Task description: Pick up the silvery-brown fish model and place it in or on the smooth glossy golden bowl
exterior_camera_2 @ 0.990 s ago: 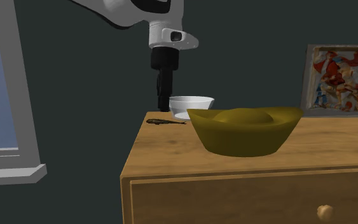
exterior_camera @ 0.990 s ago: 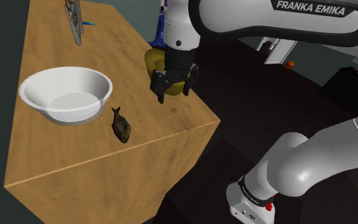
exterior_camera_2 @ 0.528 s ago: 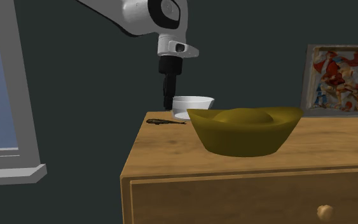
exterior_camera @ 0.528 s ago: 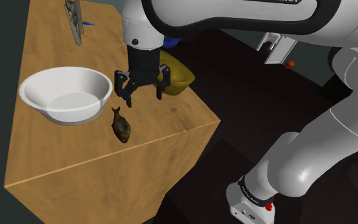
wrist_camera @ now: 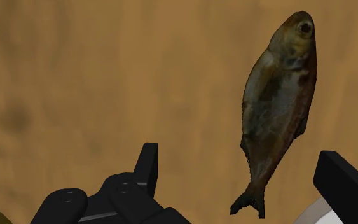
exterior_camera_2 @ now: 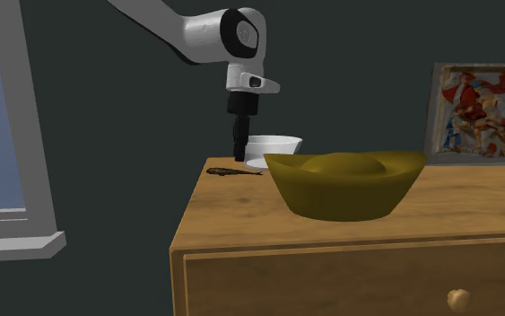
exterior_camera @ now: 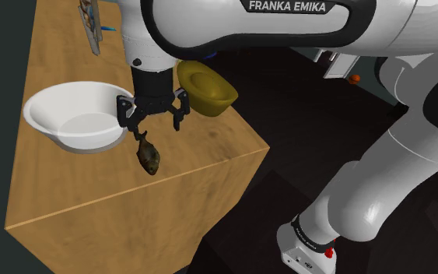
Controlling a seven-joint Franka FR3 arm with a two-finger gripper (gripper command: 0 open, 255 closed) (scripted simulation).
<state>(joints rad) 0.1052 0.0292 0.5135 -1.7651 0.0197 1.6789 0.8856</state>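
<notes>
The silvery-brown fish (exterior_camera: 148,156) lies flat on the wooden cabinet top (exterior_camera: 69,179), near its front edge; from the side it is a thin dark sliver (exterior_camera_2: 232,171). My gripper (exterior_camera: 153,124) hangs open just above the fish's tail end, not touching it. Seen from the wrist, the fish (wrist_camera: 278,105) lies between the spread fingers (wrist_camera: 147,167), nearer the one beside the white bowl, with its tail towards the hand. The golden bowl (exterior_camera: 205,88) stands near the cabinet's right edge in the shoulder view and looms large in the second exterior view (exterior_camera_2: 344,184).
A white bowl (exterior_camera: 81,115) stands close to the fish's tail. A framed picture (exterior_camera_2: 483,112) leans at the back of the cabinet top (exterior_camera_2: 241,224). The cabinet has a drawer with a round knob (exterior_camera_2: 458,297). Dark floor lies beyond the edge.
The arm has swung from beside the golden bowl across the cabinet top to above the fish's tail, and the hand has come lower. The fingers stayed open; fish and bowls did not move.
</notes>
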